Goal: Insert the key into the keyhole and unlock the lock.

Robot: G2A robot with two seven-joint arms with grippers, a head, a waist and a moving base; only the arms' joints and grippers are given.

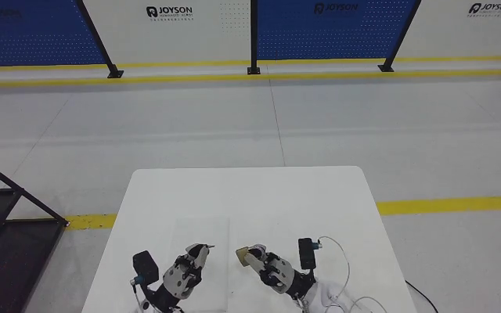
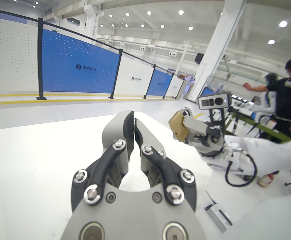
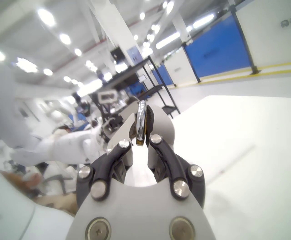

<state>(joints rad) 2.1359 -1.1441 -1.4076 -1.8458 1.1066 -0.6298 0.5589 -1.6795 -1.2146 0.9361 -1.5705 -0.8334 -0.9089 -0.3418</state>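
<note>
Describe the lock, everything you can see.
The lock is a small padlock with a brass-coloured body and a shiny silver shackle. It is clamped between the fingers of the right tool and held off the white table, its body sticking out toward the other arm. The keyhole and whether the shackle is latched can't be made out. Nothing else touches it.

Place: a big industrial hall, set up as a robot test floor.
Fencing: blue and white perforated panels (image 1: 333,27) on black posts close off the bay.
Floor: smooth grey floor (image 1: 235,133) marked with yellow lines (image 1: 196,77).
Ceiling: high, with round lights (image 2: 181,12) and a tall white column (image 2: 213,52).
Furniture: a plain white table (image 1: 250,196); a black rack (image 3: 159,91) and more work stations behind.
</note>
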